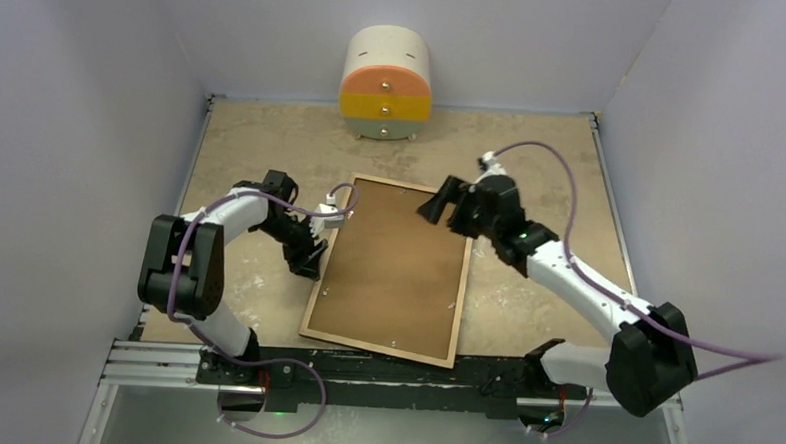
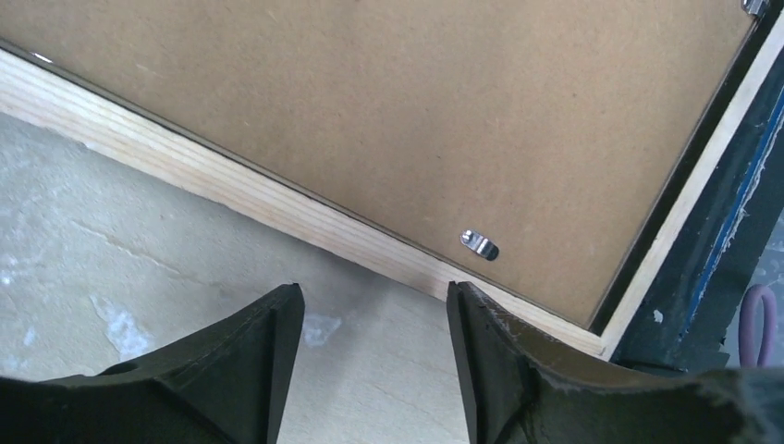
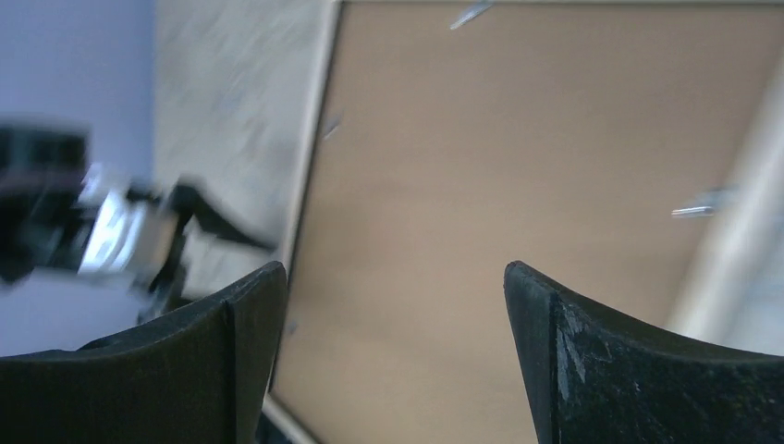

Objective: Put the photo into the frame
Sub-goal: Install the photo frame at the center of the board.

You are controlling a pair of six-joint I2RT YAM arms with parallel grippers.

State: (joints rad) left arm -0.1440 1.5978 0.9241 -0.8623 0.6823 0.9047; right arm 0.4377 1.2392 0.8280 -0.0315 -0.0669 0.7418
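The frame (image 1: 378, 349) lies face down in the middle of the table, its light wood rim (image 2: 231, 180) upward. A brown backing board (image 1: 392, 267) fills it, held by small metal tabs (image 2: 480, 245). The photo is hidden. My left gripper (image 1: 312, 259) sits low beside the frame's left edge, open, with only bare table between its fingers (image 2: 374, 296). My right gripper (image 1: 435, 202) hovers over the frame's far right corner, open and empty; in the right wrist view (image 3: 395, 273) it looks down on the backing board (image 3: 518, 139).
A rounded white cabinet (image 1: 386, 87) with orange and yellow drawers stands against the back wall. Pale walls close in the table on three sides. The black mounting rail (image 1: 362, 373) runs along the near edge, close to the frame's near side. Purple cables trail from both arms.
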